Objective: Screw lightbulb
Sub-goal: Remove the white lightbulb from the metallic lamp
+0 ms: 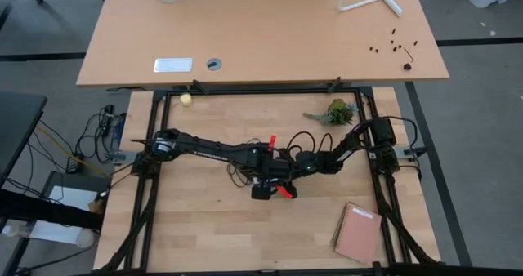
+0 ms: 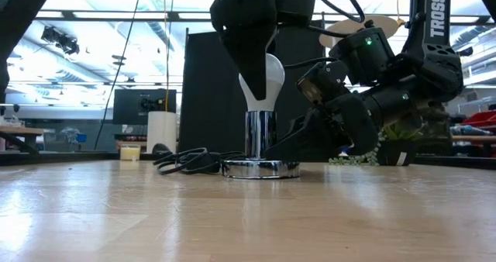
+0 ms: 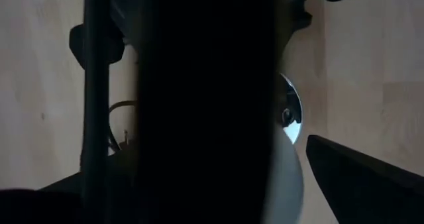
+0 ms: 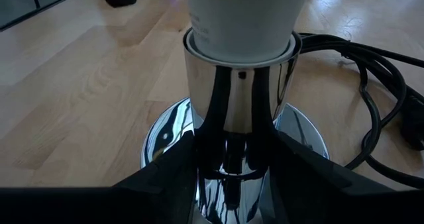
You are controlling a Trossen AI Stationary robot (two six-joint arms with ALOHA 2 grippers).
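Observation:
The white lightbulb (image 2: 267,76) stands upright in the top of a chrome socket (image 2: 260,134). The socket's round disc base (image 2: 261,169) rests on the wooden table. My left gripper (image 2: 260,68) comes down from above, open, with its dark fingers on either side of the bulb's upper part. In the high view it hides the bulb. My right gripper (image 4: 232,184) reaches in from the table's right side and is shut on the socket's stem. My left gripper has its fingers (image 2: 246,45) around the bulb's top, but I cannot tell whether they touch it. My right gripper pinches the socket's upright chrome stem (image 4: 228,118) between its two fingers, low down just above the disc base. The fingers come from the table's right side, slanting slightly down. The socket stands upright with its disc flat on the table.
The socket's black cord (image 2: 186,161) lies coiled on the table beside the base. A small yellowish ball (image 1: 186,99) sits at the far left, a green plant (image 1: 337,111) at the far right, and a pinkish notebook (image 1: 357,233) at the near right. A second table (image 1: 261,31) stands beyond.

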